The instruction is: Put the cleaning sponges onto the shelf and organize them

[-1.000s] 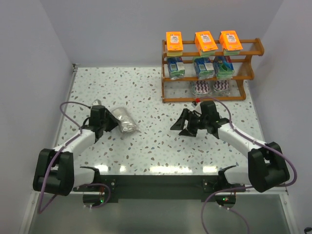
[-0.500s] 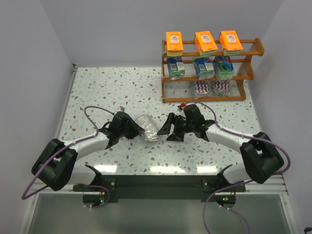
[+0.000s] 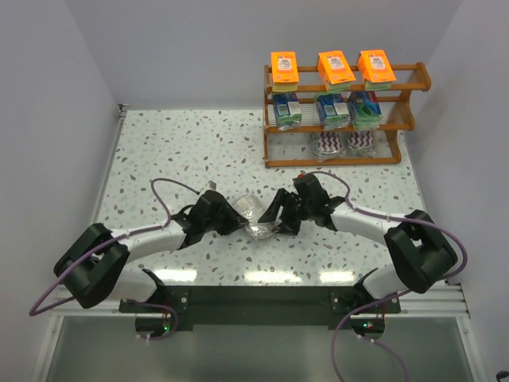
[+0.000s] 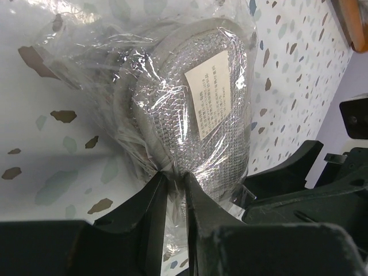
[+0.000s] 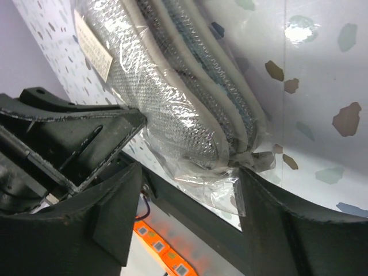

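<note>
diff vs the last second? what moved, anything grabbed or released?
The left gripper, still shut on the clear bag of pads, has brought it right and nearer, from the left side to the centre. The right gripper swung left to meet it. Its open jaws now flank the bag's other end but have not closed. Nothing was released. The shelf and the eight packs on it are unchanged.

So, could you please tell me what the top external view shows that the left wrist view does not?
Only the top external view shows the tiers of the shelf, holding three orange packs, three blue-green packs and two bagged purple-white pads. Of the two, only the left wrist view shows the white label on the clear bag and the left gripper pinching its plastic edge. Both show that bag and the speckled table.
</note>
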